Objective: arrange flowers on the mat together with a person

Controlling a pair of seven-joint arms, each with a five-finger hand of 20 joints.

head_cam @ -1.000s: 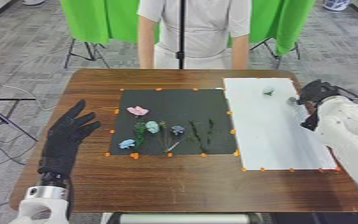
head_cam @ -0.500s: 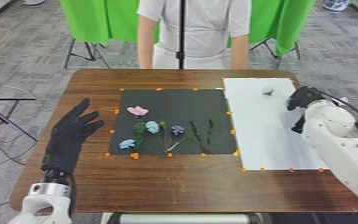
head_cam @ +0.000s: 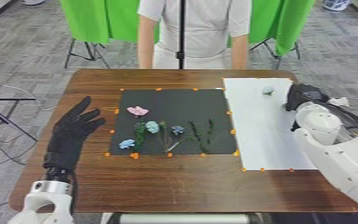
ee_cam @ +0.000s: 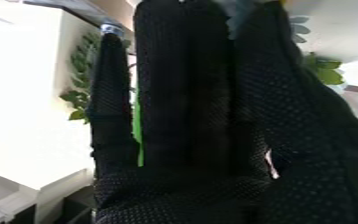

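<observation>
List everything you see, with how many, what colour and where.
Pink flower: one, on the dark mat
Light blue flowers: two, same mat
Purplish flower: one, same mat
Leafy stems: two, green, mat's right part
Pale flower: one, white sheet's far part
Leaves: several, green, in the background
Dark mat: one, mid-table
White sheet: one, right
Orange markers: many, mat and sheet edges
Table: one, brown
Green cloths: two, behind
Left hand: one, black, table's left
Right hand: one, black, sheet's right edge

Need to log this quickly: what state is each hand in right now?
Left hand: open, holding nothing.
Right hand: over the white sheet's far right edge; partly closed; whether it's still moving can't be told.
</observation>
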